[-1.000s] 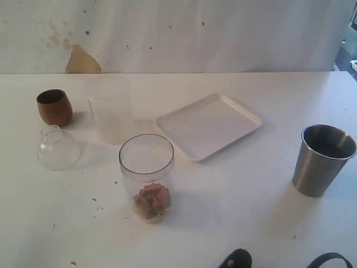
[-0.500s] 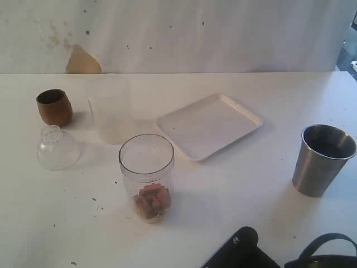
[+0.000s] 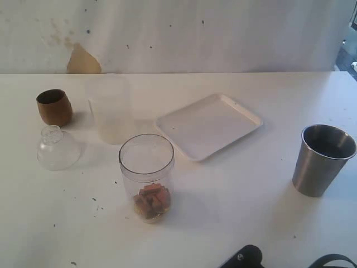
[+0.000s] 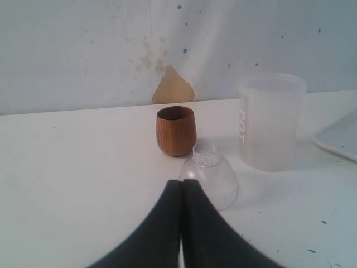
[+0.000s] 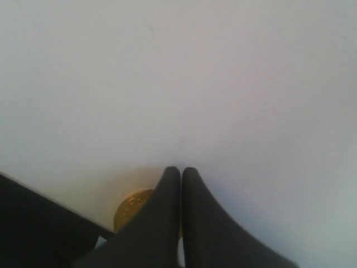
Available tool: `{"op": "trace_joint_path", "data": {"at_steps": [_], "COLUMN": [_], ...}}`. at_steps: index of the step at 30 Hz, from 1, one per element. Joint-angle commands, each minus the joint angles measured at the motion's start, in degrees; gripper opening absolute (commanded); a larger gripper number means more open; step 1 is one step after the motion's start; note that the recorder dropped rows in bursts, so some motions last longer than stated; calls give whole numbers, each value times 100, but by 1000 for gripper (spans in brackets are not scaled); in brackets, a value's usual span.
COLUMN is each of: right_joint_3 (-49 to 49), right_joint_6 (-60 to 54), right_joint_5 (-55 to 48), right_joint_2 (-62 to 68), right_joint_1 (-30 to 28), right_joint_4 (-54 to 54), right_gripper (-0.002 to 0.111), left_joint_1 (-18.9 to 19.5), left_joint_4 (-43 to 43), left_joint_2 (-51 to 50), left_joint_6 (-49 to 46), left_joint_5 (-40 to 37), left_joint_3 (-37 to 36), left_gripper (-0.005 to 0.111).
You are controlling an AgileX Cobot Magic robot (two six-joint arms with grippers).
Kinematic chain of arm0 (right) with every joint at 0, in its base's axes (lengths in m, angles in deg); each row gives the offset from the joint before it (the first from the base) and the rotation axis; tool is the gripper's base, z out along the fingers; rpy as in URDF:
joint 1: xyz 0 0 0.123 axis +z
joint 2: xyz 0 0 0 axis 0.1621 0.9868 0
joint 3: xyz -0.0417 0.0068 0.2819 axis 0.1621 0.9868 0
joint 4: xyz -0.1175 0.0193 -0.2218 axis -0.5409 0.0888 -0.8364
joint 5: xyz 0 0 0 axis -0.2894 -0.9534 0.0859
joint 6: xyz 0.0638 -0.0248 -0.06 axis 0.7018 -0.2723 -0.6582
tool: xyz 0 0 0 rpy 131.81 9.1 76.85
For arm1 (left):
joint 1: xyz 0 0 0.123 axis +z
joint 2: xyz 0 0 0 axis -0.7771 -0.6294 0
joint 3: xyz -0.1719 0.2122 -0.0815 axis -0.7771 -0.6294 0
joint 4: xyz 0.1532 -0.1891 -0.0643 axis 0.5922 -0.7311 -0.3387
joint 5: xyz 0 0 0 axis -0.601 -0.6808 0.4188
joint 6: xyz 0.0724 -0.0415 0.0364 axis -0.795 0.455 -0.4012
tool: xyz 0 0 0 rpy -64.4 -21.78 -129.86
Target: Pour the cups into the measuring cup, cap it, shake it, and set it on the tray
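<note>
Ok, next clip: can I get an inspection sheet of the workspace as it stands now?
Surface: white table, dark specks.
Job's things: wooden cup and steel tumbler upright, far apart; measuring cup upright, uncapped, orange-brown pieces at its bottom; tray bare.
Clutter: frosted cup behind the measuring cup; clear dome lid beside the wooden cup.
Grippers: left gripper shut, empty, facing the clear dome lid; right gripper shut, at a gold coin.
Cables: dark loop at the exterior view's lower right edge, cannot tell what.
Surroundings: white wall with a brown patch.
</note>
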Motion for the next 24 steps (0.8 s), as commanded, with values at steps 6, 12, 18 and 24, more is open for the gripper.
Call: {"op": "trace_joint_path", "data": {"at_steps": [6,12,18,24], "right_joint_3": [95,95,43,-423], "right_joint_6": [-817,-815,-815,-1663], "right_joint_5": [299,247,235,-467], "right_joint_2": [5,5,-219,-927], "right_joint_1": [3,3,3,3], "right_joint_4": [686,553,287,350], "right_gripper": [0,0,0,17], "left_joint_1": [-33,-33,-33,-33], "left_joint_4": [-53,-53,-53,-53], "left_joint_2": [28,28,28,28], "left_joint_6": [12,12,12,12], "left_joint_5": [50,50,50,50], "left_joint_3": [-37,-37,-37,-37], "left_gripper": [0,0,0,0]}}
